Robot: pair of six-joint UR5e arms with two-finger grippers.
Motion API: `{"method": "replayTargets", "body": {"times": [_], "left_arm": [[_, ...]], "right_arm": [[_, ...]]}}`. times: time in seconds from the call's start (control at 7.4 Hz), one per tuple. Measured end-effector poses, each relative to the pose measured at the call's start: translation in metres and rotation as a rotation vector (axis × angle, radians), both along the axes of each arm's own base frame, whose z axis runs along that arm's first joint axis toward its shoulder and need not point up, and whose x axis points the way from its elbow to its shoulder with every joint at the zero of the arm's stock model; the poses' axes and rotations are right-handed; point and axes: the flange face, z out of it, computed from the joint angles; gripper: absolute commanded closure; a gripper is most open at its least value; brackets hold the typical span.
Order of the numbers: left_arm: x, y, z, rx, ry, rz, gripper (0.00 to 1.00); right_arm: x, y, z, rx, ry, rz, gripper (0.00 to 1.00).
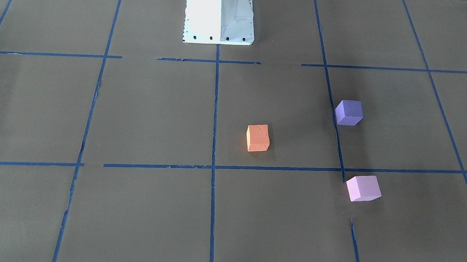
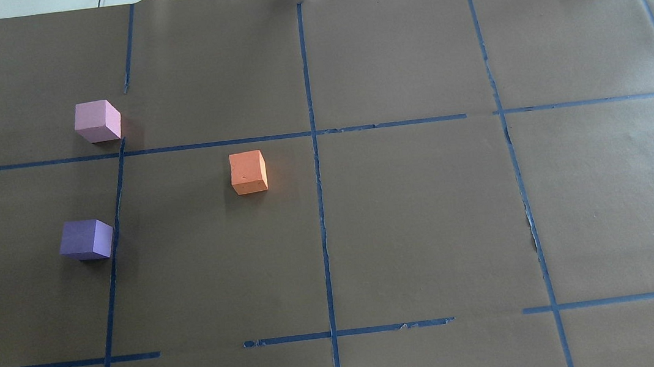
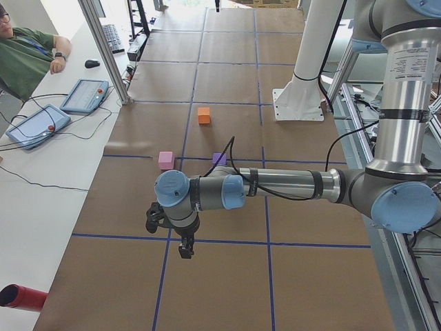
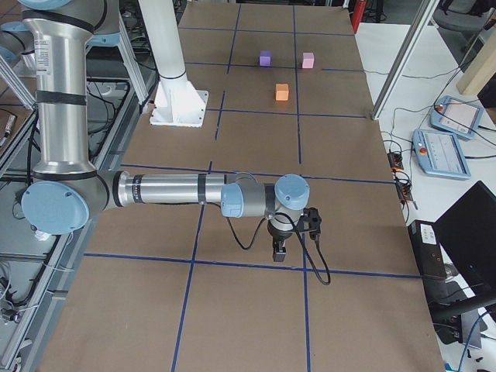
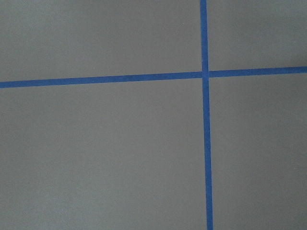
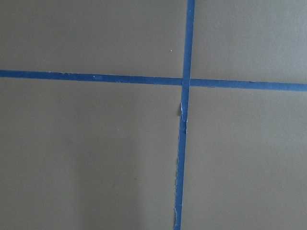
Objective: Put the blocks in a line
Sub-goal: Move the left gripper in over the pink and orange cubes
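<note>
Three foam cubes lie apart on the brown paper. The orange block (image 2: 248, 172) (image 1: 257, 138) is nearest the centre line. The violet-purple block (image 2: 86, 240) (image 1: 349, 112) lies to the left, nearer the robot. The light pink block (image 2: 97, 121) (image 1: 363, 188) lies farther from the robot. All three also show in the side views: orange (image 3: 204, 115) (image 4: 282, 93), purple (image 3: 219, 159) (image 4: 265, 57), pink (image 3: 166, 160) (image 4: 308, 60). My left gripper (image 3: 185, 248) hangs over the table's left end, far from the blocks. My right gripper (image 4: 280, 252) hangs over the right end. I cannot tell whether either is open.
Blue tape lines (image 2: 316, 166) grid the brown paper. The white robot base (image 1: 219, 16) stands at the near edge. An operator (image 3: 27, 55) sits at a side desk with teach pendants (image 3: 84, 95). Both wrist views show only paper and a tape crossing (image 5: 205, 74) (image 6: 186, 81).
</note>
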Motion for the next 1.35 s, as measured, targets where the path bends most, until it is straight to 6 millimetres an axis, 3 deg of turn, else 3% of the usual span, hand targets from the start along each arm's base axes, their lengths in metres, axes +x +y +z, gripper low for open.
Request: {"method": "replayTargets", "body": {"times": [0.41,0.68,0.95,1.35], "left_arm": [[0.000,0.000,-0.003,0.007,0.001,-0.001,0.00],[0.005,-0.010,-0.025,0.049,0.001,0.007,0.00],[0.039,-0.030,-0.086,0.120,0.003,0.021,0.00],[0.115,-0.052,-0.201,0.187,0.108,0.030,0.00]], "right_arm": [[0.000,0.000,0.000,0.000,0.000,0.000,0.00],[0.000,0.000,0.000,0.000,-0.001,-0.001,0.00],[0.000,0.000,0.000,0.001,0.000,-0.001,0.00],[0.000,0.000,0.000,0.000,0.000,0.000,0.00]]}}
